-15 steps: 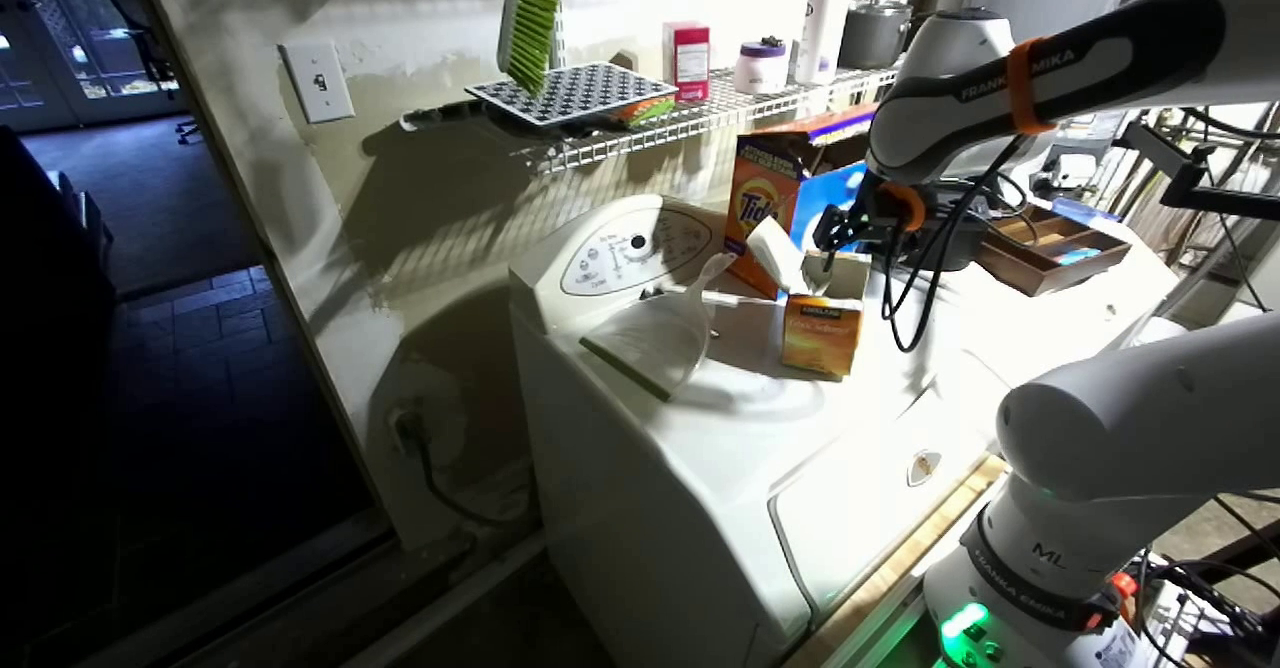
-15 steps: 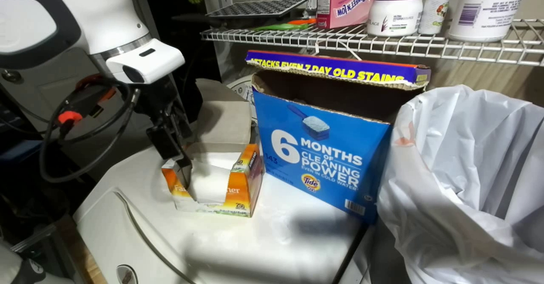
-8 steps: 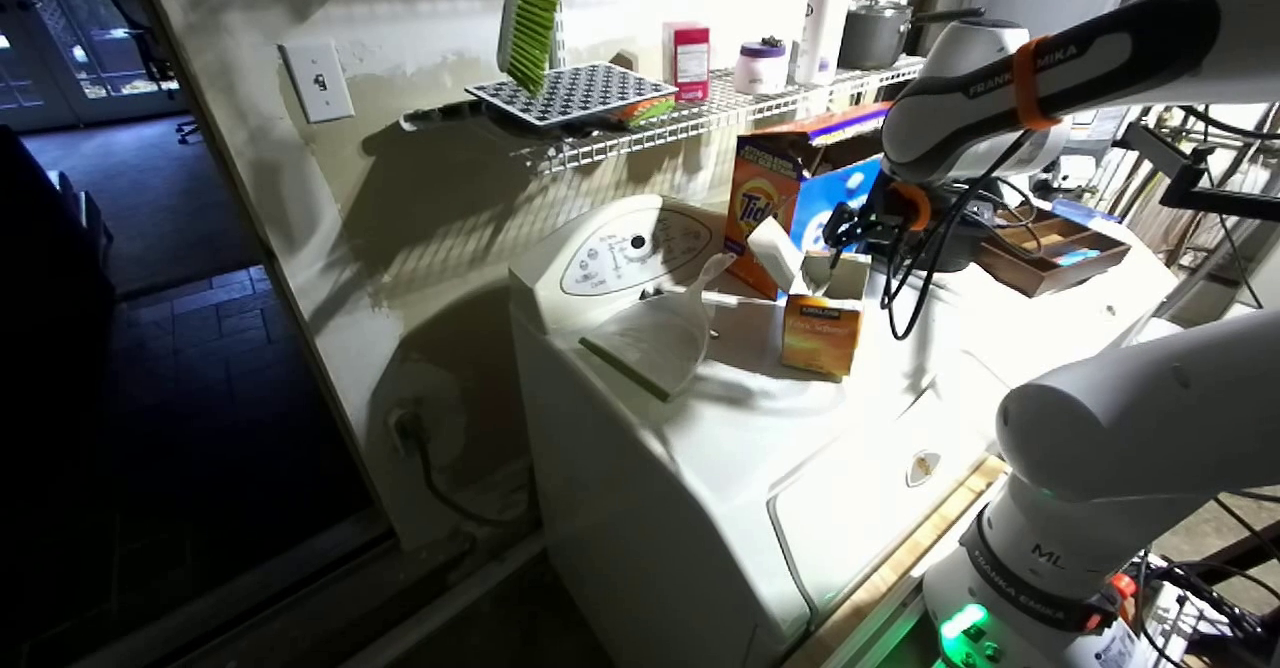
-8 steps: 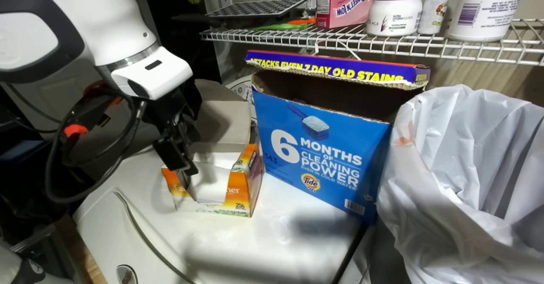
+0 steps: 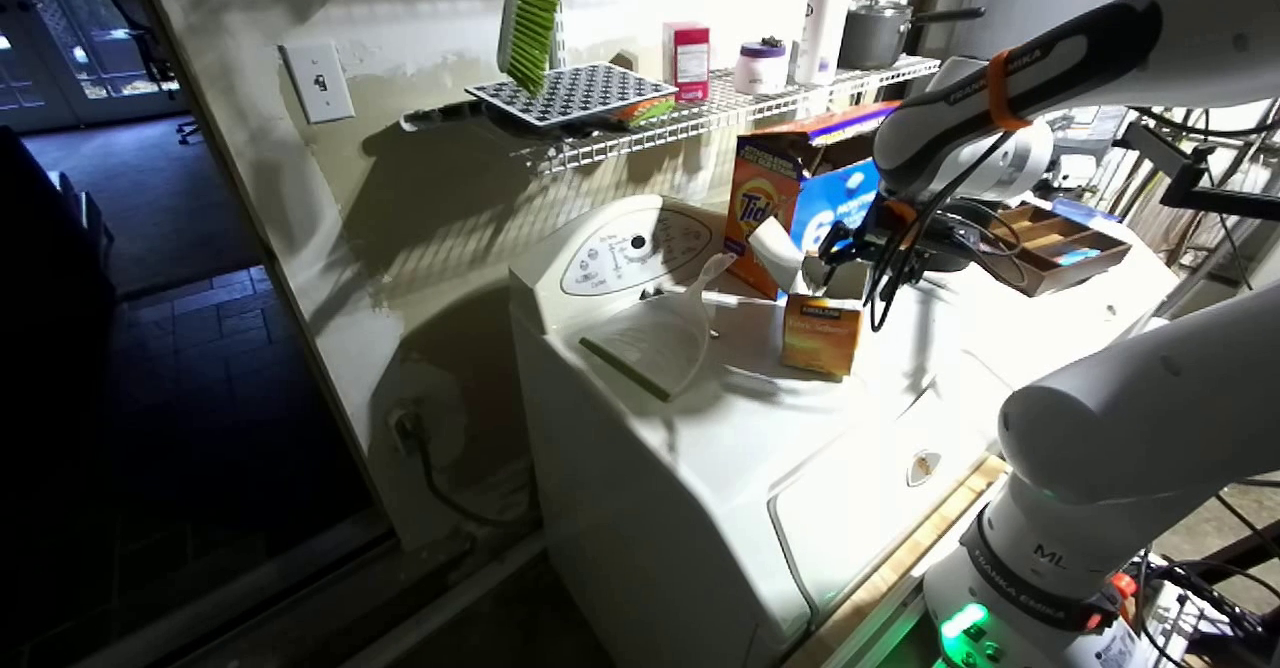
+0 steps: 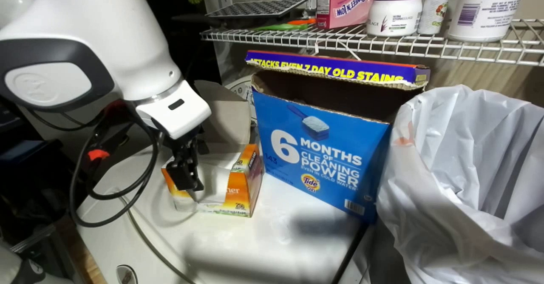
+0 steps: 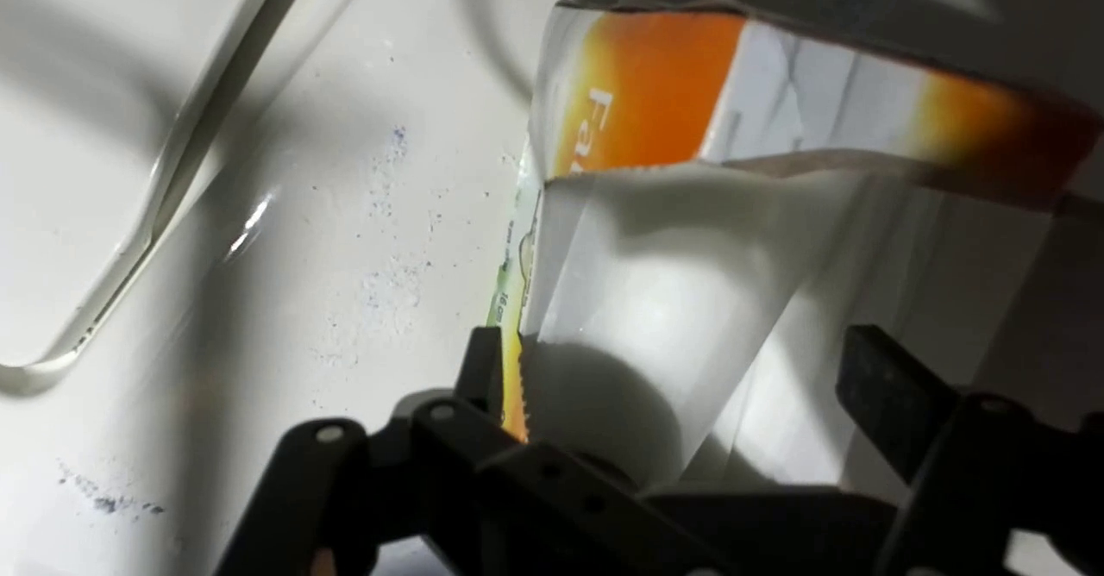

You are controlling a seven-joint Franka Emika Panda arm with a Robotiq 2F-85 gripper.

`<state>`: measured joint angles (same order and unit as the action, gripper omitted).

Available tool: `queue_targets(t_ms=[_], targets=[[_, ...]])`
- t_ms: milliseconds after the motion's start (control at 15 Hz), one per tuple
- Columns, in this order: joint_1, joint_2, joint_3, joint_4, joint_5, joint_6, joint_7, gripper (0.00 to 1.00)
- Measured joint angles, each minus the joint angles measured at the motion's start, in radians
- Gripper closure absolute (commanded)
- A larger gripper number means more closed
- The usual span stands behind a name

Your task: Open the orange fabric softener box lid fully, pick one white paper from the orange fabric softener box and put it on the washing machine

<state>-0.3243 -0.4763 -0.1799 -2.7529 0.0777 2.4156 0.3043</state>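
The claw (image 7: pixel 675 352) stands wide, its two black fingers (image 7: pixel 893 395) well apart and aimed down at the orange fabric softener box (image 6: pixel 240 194), which sits beneath on the washing machine (image 5: pixel 730 438). In the wrist view one finger overlaps the edge of the box's front while the other shows over the inside; whether either touches cardboard cannot be told. The white paper (image 7: pixel 655 283) lies in the box, below the claw, and shows between the fingers in the wrist view. It also shows through the cut-away front in an exterior view, just to the right of the claw. The lid (image 6: pixel 231 124) is up, behind the claw as seen in an exterior view, leaning back from the opening. A taller blue-and-orange Tide carton (image 6: pixel 314 160) stands beside the box, to the right of the claw there, and a white plastic bag (image 6: pixel 450 173) is farther off on that side. In an exterior view a pale dustpan (image 5: pixel 650 343) rests on the washing machine to the left of the claw, and a brown wooden tray (image 5: pixel 1085 270) lies to its right. A wire shelf (image 5: pixel 740 108) runs behind and above the claw, carrying a pink Sweet'N Low box (image 6: pixel 348 3) and a white jar (image 6: pixel 395 14) with a purple cap.
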Motion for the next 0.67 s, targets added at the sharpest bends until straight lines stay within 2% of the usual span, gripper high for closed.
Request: queue_targets(t_ms=[333,400,467,600,667], targets=[[0.038,0.066,-0.018,0.0,0.09,0.049,-0.018,0.0],[0.044,0.077,-0.021,0.0,0.105,0.058,-0.023,0.07],[0.05,0.089,-0.024,0.001,0.12,0.068,-0.029,0.26],[0.061,0.114,-0.032,0.005,0.145,0.087,-0.042,0.31],[0.066,0.126,-0.036,0.008,0.158,0.095,-0.05,0.39]])
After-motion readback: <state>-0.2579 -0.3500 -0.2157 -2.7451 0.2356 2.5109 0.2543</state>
